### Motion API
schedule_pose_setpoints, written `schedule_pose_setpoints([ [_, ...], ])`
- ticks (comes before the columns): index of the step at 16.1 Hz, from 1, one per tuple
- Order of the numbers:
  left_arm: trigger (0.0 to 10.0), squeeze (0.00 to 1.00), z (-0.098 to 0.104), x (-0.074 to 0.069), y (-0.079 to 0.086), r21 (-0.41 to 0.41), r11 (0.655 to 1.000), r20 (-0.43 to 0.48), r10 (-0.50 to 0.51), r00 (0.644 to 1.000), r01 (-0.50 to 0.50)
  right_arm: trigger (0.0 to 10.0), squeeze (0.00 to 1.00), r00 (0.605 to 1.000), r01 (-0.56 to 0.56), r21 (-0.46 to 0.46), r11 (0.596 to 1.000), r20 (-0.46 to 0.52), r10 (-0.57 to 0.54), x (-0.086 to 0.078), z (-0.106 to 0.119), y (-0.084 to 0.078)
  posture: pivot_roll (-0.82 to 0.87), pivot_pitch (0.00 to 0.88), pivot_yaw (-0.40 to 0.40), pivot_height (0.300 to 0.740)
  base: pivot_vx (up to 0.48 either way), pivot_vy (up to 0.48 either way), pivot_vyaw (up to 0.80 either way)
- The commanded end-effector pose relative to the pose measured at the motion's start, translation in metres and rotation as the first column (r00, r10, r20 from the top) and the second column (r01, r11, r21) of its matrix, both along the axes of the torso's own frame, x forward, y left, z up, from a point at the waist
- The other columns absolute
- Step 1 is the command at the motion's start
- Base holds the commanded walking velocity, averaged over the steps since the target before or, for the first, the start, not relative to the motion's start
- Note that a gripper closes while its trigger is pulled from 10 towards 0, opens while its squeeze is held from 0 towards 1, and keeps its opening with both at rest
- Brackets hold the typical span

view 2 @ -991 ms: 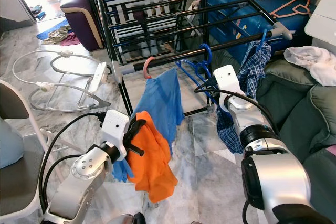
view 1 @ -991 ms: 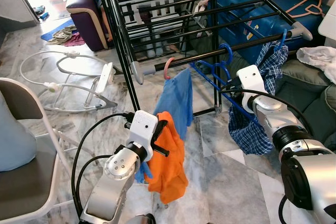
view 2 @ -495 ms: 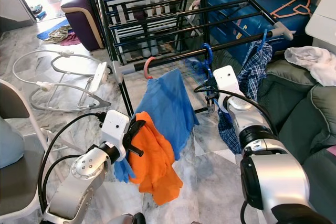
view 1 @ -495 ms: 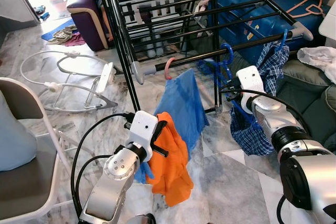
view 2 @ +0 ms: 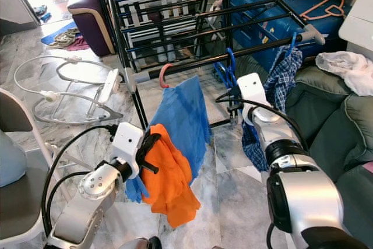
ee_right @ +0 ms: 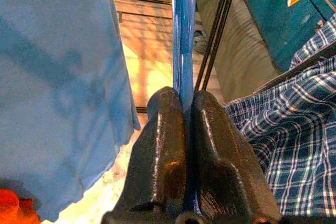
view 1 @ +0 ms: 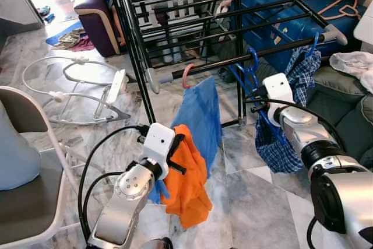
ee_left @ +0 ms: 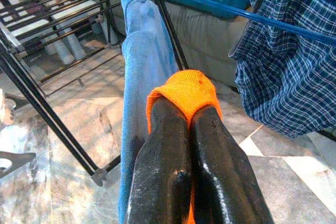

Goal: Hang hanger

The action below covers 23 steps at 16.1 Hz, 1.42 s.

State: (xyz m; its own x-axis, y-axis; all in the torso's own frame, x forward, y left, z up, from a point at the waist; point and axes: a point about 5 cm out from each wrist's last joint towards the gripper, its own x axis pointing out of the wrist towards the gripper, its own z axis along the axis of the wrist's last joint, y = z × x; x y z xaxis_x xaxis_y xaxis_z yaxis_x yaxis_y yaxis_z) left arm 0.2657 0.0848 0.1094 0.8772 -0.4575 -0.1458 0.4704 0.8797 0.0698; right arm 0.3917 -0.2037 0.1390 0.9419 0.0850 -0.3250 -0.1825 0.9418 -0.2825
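Rack rail (view 1: pixel 233 61): blue hanger (ee_right: pixel 184 35) pinched in R claw (ee_right: pixel 181 109).

A blue plastic hanger (view 1: pixel 249 73) hangs by its hook on the front bar of the black drying rack (view 1: pixel 192 21), its lower arm pinched between closed jaws.

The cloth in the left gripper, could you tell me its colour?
Orange cloth, clearest in the left wrist view.

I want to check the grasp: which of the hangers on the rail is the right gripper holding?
The bare blue hanger, pinched by the right gripper, between the pink-hooked one and the plaid shirt's.
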Motion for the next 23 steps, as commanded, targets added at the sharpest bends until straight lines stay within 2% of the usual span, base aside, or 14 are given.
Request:
schedule_pose_setpoints([
  [1, 10.0, 0.0, 0.003, 0.001, 0.002, 0.013, 1.0, 0.026, 0.026, 0.999, -0.026, 0.0, 0.0, 0.999, 0.003, 0.029, 1.0, 0.035, -0.004, 0.002, 0.003, 0.004, -0.08, 0.069, 0.069, 0.74, 0.0, 0.0, 0.0],
  [3, 10.0, 0.0, 0.005, 0.001, 0.006, 0.009, 0.998, 0.051, 0.068, 0.996, -0.068, 0.3, 0.0, 0.997, 0.005, 0.053, 0.999, 0.083, -0.01, 0.003, 0.009, 0.006, -0.08, 0.064, 0.068, 0.74, 0.0, 0.0, 0.0],
  [4, 10.0, 0.0, 0.006, 0.004, 0.012, 0.0, 0.993, 0.063, 0.119, 0.991, -0.119, 4.9, 0.0, 0.986, 0.03, 0.098, 0.995, 0.16, -0.046, 0.001, 0.011, 0.006, -0.09, 0.064, 0.069, 0.74, 0.0, 0.0, 0.0],
  [5, 10.0, 0.0, 0.006, 0.004, 0.014, 0.003, 0.991, 0.066, 0.134, 0.989, -0.135, 10.0, 0.0, 0.978, 0.024, 0.106, 0.994, 0.205, -0.046, -0.003, 0.01, 0.007, -0.09, 0.068, 0.073, 0.74, 0.0, 0.0, 0.0],
  [7, 10.0, 0.0, 0.006, 0.004, 0.013, 0.003, 0.99, 0.07, 0.14, 0.988, -0.141, 10.0, 0.0, 0.959, 0.015, 0.127, 0.992, 0.28, -0.051, -0.009, 0.012, 0.007, -0.1, 0.072, 0.082, 0.74, 0.0, 0.0, 0.0],
  [11, 10.0, 0.0, 0.007, 0.004, 0.007, 0.009, 0.993, 0.081, 0.12, 0.989, -0.121, 10.0, 0.0, 0.952, 0.019, 0.141, 0.99, 0.301, -0.061, -0.019, 0.007, 0.006, -0.1, 0.077, 0.091, 0.74, 0.0, 0.0, 0.0],
  [14, 10.0, 0.0, 0.007, 0.003, 0.013, 0.0, 0.987, 0.087, 0.163, 0.983, -0.163, 10.0, 0.0, 0.962, -0.007, 0.133, 0.991, 0.272, -0.03, -0.049, -0.011, 0.004, -0.1, 0.08, 0.08, 0.74, 0.0, 0.0, 0.0],
  [17, 10.0, 0.0, 0.008, 0.003, 0.011, 0.001, 0.986, 0.098, 0.164, 0.982, -0.165, 10.0, 0.0, 0.97, 0.002, 0.146, 0.989, 0.241, -0.038, -0.062, -0.018, 0.004, -0.11, 0.084, 0.075, 0.74, 0.0, 0.0, 0.0],
  [23, 10.0, 0.0, 0.007, 0.003, 0.009, 0.009, 0.988, 0.1, 0.152, 0.983, -0.154, 10.0, 0.0, 0.978, -0.013, 0.156, 0.988, 0.209, -0.02, -0.069, -0.017, 0.013, -0.1, 0.072, 0.067, 0.74, -0.192, 0.0, 0.0],
])
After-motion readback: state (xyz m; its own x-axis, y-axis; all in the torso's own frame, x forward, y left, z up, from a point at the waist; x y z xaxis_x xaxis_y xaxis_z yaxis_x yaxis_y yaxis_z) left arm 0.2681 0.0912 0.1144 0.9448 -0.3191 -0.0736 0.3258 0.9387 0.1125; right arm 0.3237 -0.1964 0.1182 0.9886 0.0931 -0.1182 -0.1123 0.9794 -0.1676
